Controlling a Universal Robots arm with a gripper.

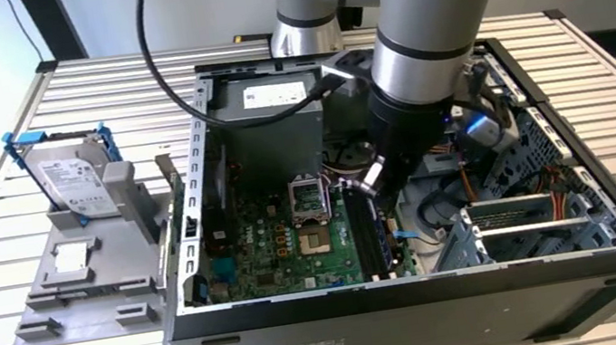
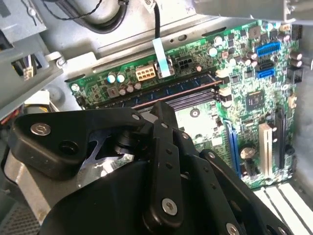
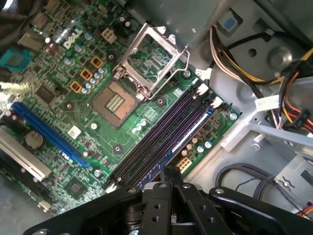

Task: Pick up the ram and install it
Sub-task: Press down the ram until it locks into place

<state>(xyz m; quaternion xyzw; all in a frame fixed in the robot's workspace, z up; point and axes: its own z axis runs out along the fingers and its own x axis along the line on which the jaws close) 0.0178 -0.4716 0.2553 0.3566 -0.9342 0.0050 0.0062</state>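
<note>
1. Standing by the slatted worktop (image 1: 5, 273), I see the arm reaching down into the open computer case (image 1: 425, 297). Its gripper (image 1: 368, 184) is low over the motherboard (image 1: 283, 249).
2. The ram (image 3: 182, 141) is not on the worktop. It sits along the motherboard's edge, in the outermost of the long dark slots (image 3: 156, 142), on the far side of them from the open processor socket (image 3: 113, 102). In the second wrist view the ram (image 2: 166, 90) runs as a dark strip beside a thin coppery line.
3. In both wrist views the pincer's fingers are drawn together into one narrow tip. That tip (image 3: 171, 171) is near the middle of the stick's length. I cannot tell whether it nips the stick's top edge or only bears on it.
4. I cannot see whether the stick is fully seated, and the white latches that show at one end of the slots are too small to judge.
5. I judge the stick to be light, stiff and thin, but brittle. It would be best held by its long bare edges or pressed squarely on the top edge. A tilted push could strain the board or the slot.
</note>
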